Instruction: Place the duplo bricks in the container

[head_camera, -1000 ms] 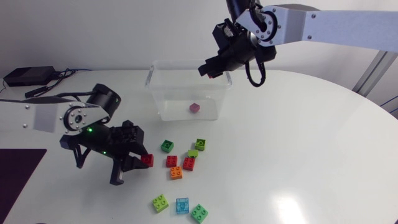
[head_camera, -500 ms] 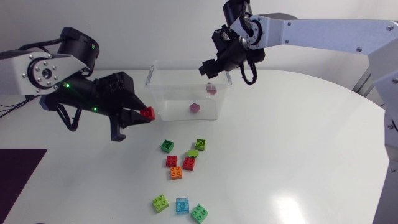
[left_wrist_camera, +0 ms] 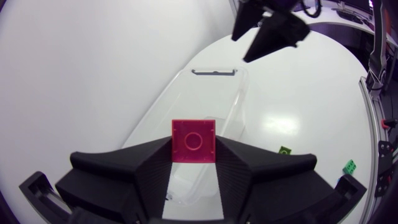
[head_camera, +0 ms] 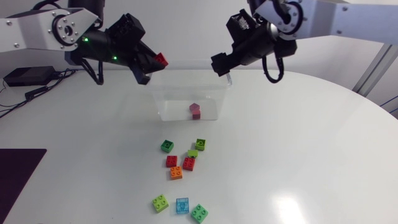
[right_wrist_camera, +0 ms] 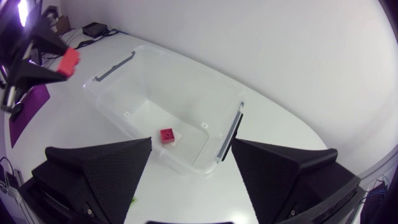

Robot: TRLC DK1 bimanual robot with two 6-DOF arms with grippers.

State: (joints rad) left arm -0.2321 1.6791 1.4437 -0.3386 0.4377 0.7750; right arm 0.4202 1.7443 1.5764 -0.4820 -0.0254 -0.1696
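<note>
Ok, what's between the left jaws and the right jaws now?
Only the clear container, its open top below the gap; the head view shows it. The left jaws hold a red brick by its rim.

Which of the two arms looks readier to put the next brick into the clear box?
Left, probably. The left gripper is shut on a red brick, held up at one end of the container. The right gripper is open and empty by the other end, far from the loose bricks.
</note>
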